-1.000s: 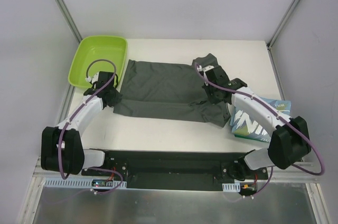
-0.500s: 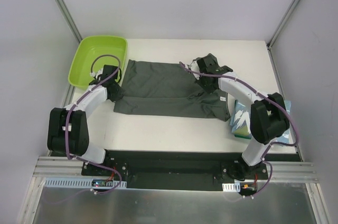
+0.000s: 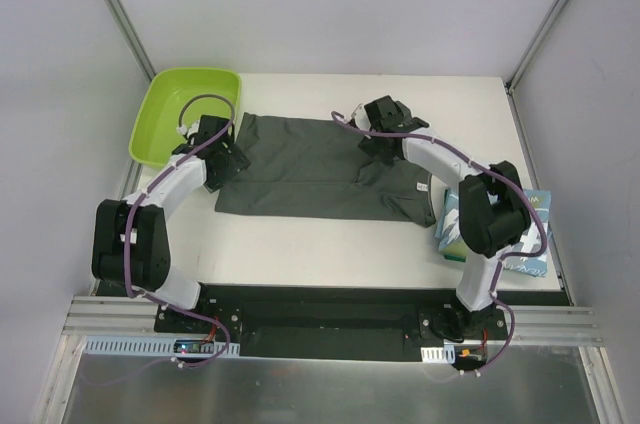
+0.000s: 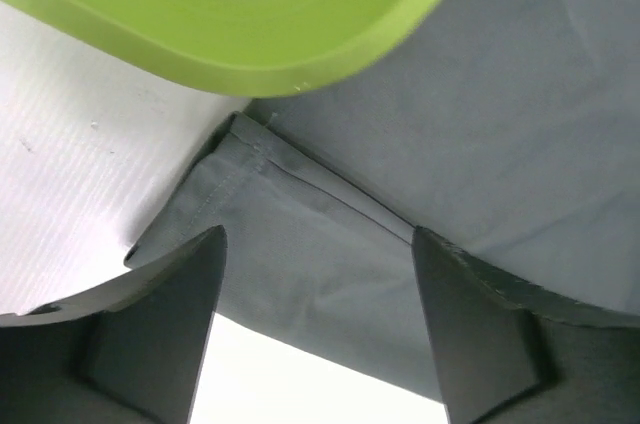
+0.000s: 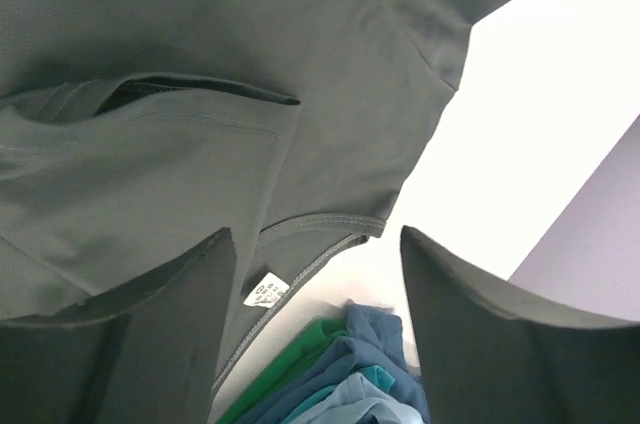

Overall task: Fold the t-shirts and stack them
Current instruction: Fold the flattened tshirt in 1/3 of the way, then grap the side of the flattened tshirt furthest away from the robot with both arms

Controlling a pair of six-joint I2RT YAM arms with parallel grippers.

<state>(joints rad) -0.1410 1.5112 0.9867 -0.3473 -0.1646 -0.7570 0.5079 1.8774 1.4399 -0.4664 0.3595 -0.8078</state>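
Note:
The dark grey t-shirt [image 3: 310, 169] lies folded lengthwise into a long band across the middle of the table. My left gripper [image 3: 228, 156] hovers open over its left end, beside the lime tray; in the left wrist view the grey cloth [image 4: 330, 244] lies flat below the spread fingers [image 4: 180, 294]. My right gripper [image 3: 383, 139] stands open over the shirt's right end, above the collar and its white label [image 5: 265, 291]. The light blue t-shirt [image 3: 452, 229] sits folded at the right edge, partly hidden by the right arm; it appears as a blue and green stack [image 5: 350, 384].
A lime-green tray [image 3: 190, 72] stands at the back left, its rim [image 4: 250, 54] close above the shirt's corner. Bare white table [image 3: 300, 254] runs along the front. Grey walls close in on both sides and at the back.
Both grippers carried the shirt's near edge toward the back, folding it over, then opened and let go. The right sleeve still sticks out at the back.

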